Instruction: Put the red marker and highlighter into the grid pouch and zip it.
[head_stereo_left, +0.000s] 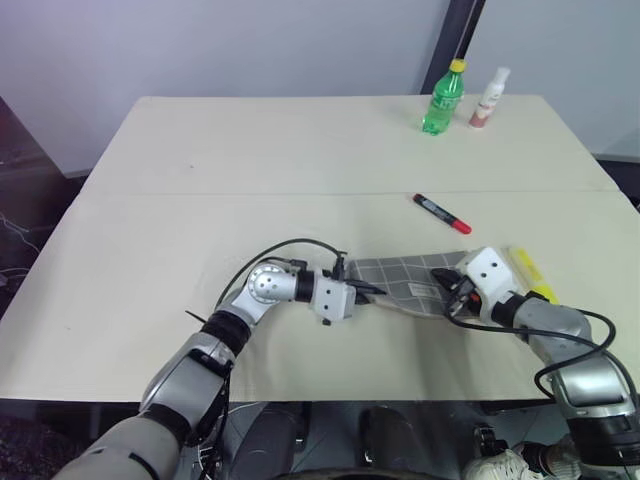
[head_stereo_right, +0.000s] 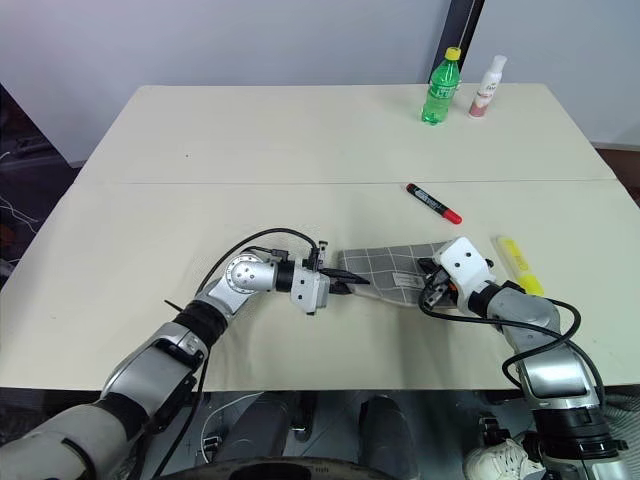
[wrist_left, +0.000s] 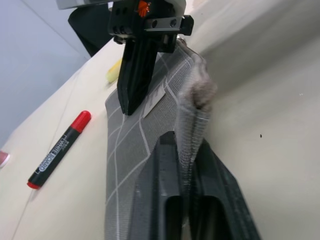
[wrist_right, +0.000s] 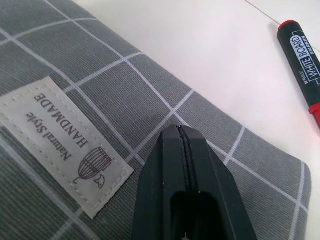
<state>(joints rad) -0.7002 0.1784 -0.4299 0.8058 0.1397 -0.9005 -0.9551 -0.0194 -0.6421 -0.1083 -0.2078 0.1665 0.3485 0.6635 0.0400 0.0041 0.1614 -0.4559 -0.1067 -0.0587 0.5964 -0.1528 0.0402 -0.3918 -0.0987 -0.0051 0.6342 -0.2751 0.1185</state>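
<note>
The grid pouch (head_stereo_left: 405, 276) is held tilted above the table's near right, grey with white lines and a white label (wrist_right: 65, 145). My left gripper (wrist_left: 185, 142) is shut on the pouch's left end, a fold of fabric pinched between its fingers. My right gripper (wrist_right: 180, 134) is shut, with its tips resting on the pouch's right part beside the label and nothing visibly between them. The red marker (head_stereo_left: 441, 213) lies on the table just beyond the pouch. The yellow highlighter (head_stereo_left: 530, 272) lies to the right of the pouch, beside my right wrist.
A green bottle (head_stereo_left: 443, 97) and a white bottle (head_stereo_left: 490, 97) stand at the table's far right edge. A black cable loops over my left forearm (head_stereo_left: 290, 243). The cream table (head_stereo_left: 200, 200) has a seam across its middle.
</note>
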